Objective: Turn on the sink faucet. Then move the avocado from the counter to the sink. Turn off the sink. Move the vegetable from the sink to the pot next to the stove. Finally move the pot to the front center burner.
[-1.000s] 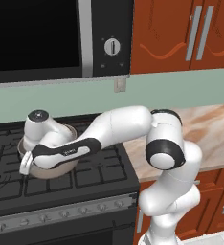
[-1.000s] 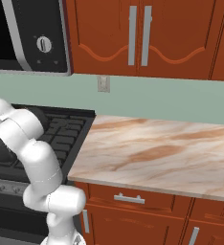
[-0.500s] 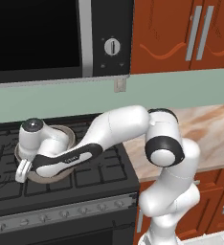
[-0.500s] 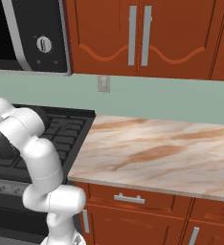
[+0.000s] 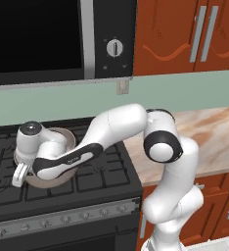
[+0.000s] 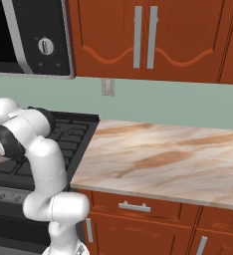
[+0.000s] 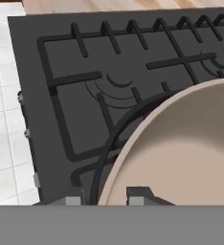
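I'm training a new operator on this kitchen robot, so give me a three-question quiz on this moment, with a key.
1. True or false: the pot stands on the stove.
2. How does the gripper meet the pot?
A. Hovers well above it
B. Jaws nearly shut, one fingertip on each side of its rim
C. Grips a stove knob instead
3. Fill in: to the right of the stove lies the marbled ____.

Key
1. True: it sits on the dark grates.
2. B: the hand view shows the pot's pale wall running between the two fingertips.
3. counter.
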